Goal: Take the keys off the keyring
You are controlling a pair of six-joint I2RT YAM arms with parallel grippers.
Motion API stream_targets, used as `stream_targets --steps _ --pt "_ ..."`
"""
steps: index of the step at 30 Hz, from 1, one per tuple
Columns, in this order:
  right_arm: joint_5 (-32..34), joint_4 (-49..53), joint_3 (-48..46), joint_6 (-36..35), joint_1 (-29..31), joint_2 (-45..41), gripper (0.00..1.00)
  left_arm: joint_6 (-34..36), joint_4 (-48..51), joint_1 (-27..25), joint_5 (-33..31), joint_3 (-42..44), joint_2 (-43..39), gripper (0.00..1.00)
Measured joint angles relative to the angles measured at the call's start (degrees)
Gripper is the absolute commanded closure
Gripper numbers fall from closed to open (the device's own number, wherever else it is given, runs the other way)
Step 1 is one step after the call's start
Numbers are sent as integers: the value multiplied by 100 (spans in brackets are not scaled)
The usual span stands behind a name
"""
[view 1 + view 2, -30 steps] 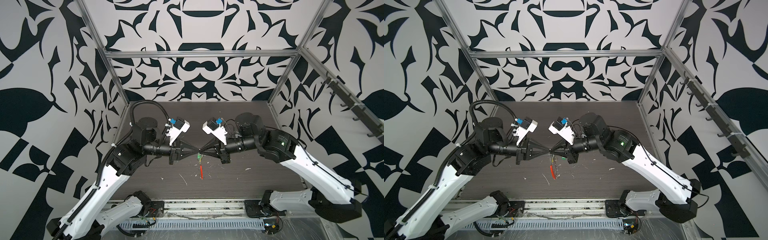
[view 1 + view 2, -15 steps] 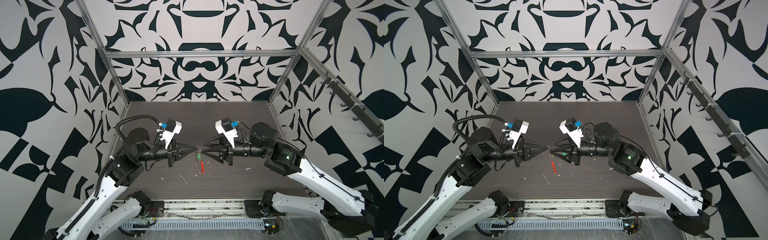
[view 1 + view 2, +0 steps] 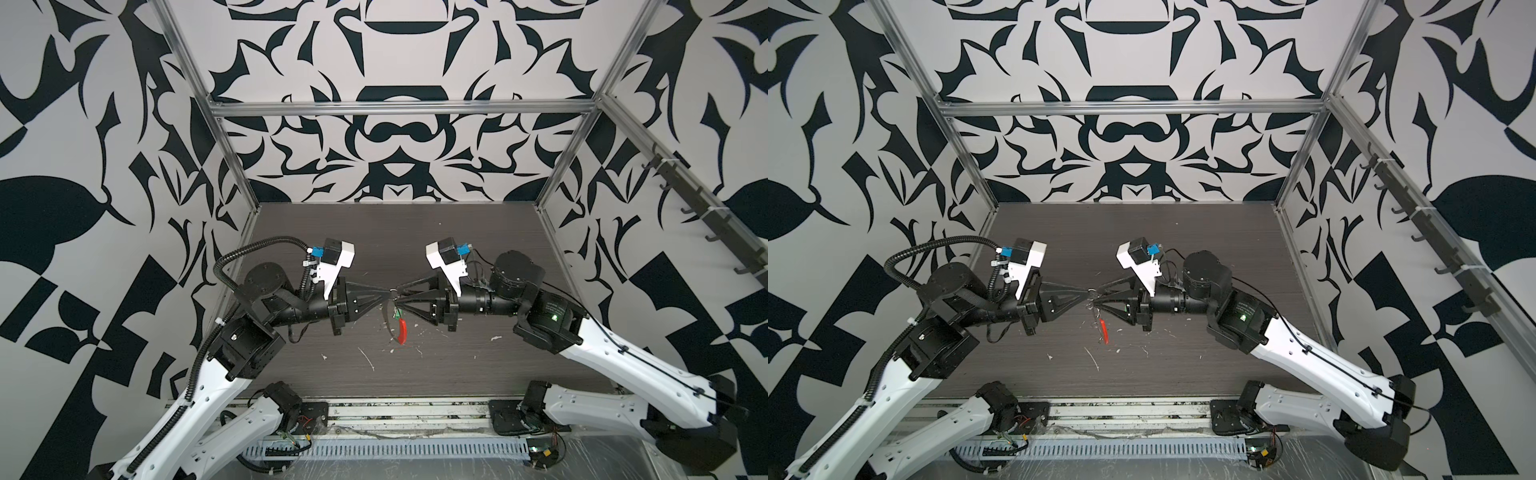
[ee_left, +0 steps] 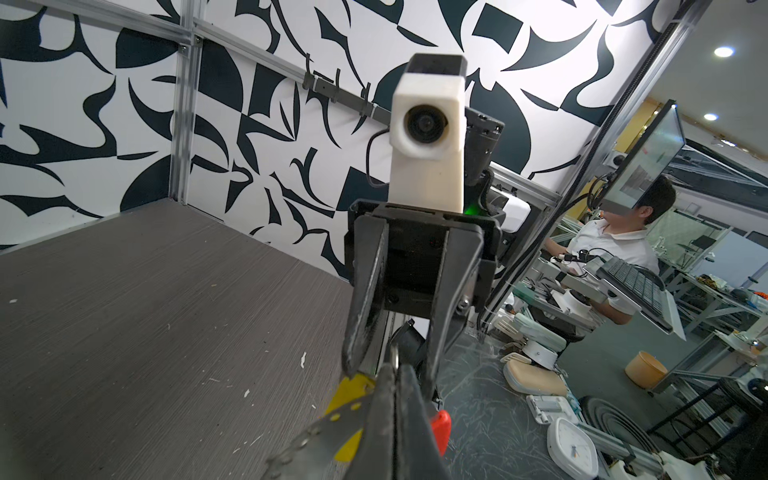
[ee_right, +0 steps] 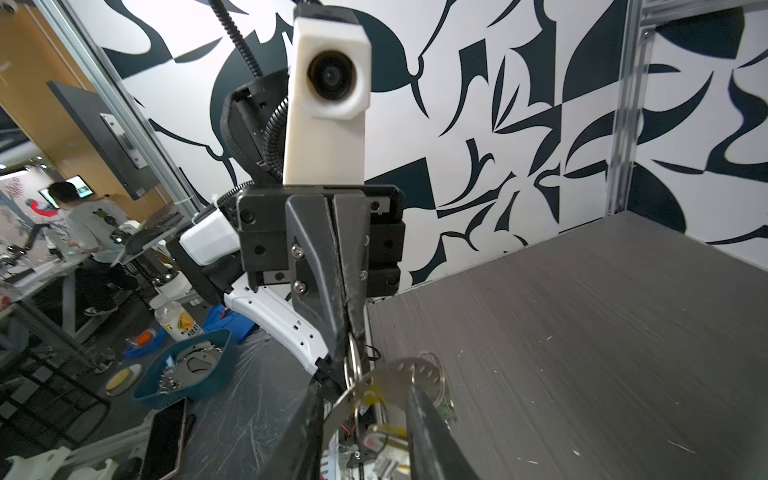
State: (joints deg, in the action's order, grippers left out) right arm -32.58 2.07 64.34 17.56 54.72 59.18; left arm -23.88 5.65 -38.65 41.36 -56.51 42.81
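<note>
Top view | dark bench (image 3: 457, 232) flecked white, patterned walls (image 3: 291, 41) | left tool (image 3: 388, 294) pinches keyring (image 3: 401, 330) | right tool (image 3: 397, 297) parted around keys (image 3: 397, 312)

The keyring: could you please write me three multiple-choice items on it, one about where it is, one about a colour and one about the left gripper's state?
1. Where is the keyring?
A. Lying flat at the far edge
B. Up in the air where the left gripper and right gripper meet
C. In a drawer

2. What colour is the sleeve hanging on it?
A. Blue
B. White
C. Red

3. How do the left gripper's jaws stand?
A. Shut on the keyring
B. Wide apart and empty
C. Out of every view

Answers:
1 B: both top views show it hanging above the table at the meeting fingertips.
2 C: the sleeve is plainly red in both top views.
3 A: the right wrist view shows the jaws pressed together, with a silver ring of the keyring pinched at their tip.
</note>
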Motion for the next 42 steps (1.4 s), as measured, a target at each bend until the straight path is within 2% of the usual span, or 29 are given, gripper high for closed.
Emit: stream_targets --steps 12,18,23,26,28,33,42 --pt "-127 -164 -24 155 0 0 85 -22 -72 0 2 83 0 100" --pt "-127 -162 -24 197 -2 0 100 -22 -74 0 2 83 0 100" --pt "-129 -144 -24 181 -2 0 100 -37 -68 0 4 83 4 99" --pt "-127 -81 -17 168 0 0 100 -59 -20 0 2 83 4 73" --pt "-131 122 31 133 0 11 100 -81 52 0 -28 72 4 68" --pt "-138 883 402 -111 -11 127 100 133 664 0 -83 -186 15 67" --pt "-286 2188 1322 -479 -114 505 100 774 2240 0 -35 -1381 608 69"
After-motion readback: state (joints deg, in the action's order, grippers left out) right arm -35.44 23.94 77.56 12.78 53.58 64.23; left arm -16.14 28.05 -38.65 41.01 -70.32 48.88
